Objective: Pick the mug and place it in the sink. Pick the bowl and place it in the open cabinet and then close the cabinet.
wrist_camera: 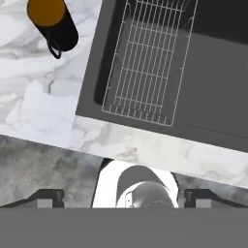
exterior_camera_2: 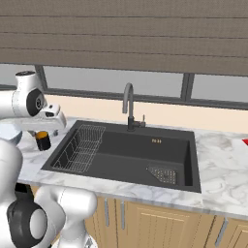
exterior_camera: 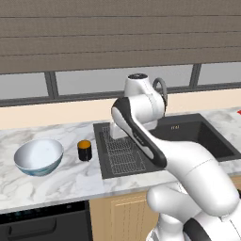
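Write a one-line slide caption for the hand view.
Open gripper looks down on the sink with its wire rack; the mug stands on the marble counter beside it.

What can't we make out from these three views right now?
- Cabinet and its shelf: cannot be checked from these views.
- bowl: cut off in the right base view by the arm and left edge.
- mug: handle too small in the base views; top cut by the hand view's edge.
- gripper: fingertips barely clear the hand view's bottom edge.
- sink: near wall hidden by its own rim.
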Robot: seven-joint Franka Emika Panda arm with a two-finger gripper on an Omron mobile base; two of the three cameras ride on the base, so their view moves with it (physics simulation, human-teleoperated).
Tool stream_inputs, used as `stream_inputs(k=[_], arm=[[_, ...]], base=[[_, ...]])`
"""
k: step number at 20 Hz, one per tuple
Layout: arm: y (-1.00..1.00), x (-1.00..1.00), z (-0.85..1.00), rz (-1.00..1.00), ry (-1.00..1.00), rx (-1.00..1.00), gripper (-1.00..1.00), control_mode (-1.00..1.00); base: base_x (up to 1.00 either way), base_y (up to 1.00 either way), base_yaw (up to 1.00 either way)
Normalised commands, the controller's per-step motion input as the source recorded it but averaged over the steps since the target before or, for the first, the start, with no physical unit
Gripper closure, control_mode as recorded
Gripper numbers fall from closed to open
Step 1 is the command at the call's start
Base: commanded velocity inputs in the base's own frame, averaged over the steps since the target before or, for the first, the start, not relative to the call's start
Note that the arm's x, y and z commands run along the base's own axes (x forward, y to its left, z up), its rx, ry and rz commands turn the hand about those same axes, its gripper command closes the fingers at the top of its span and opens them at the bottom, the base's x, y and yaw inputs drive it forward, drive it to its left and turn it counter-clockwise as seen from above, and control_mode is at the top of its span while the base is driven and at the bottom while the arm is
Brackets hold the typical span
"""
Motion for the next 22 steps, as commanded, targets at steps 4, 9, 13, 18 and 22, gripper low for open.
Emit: stream_inputs(k=[4, 9, 13, 18, 22], arm=[[0.7, -0.01, -0.29, 0.08, 0.05, 0.0, -1.0, -1.0], [0.62, 0.0, -0.34, 0.08, 0.02, 0.02, -1.0, -1.0], [0.52, 0.0, -0.47, 0.03, 0.0, 0.1, -1.0, -1.0], [0.19, 0.01, -0.43, 0.01, 0.0, 0.02, -1.0, -1.0], [0.06, 0.19, -0.41, 0.01, 0.0, 0.0, -1.0, -1.0]], base=[[0.0, 0.0, 0.0], [0.0, 0.0, 0.0], [0.0, 0.0, 0.0], [0.0, 0.0, 0.0], [0.0, 0.0, 0.0]])
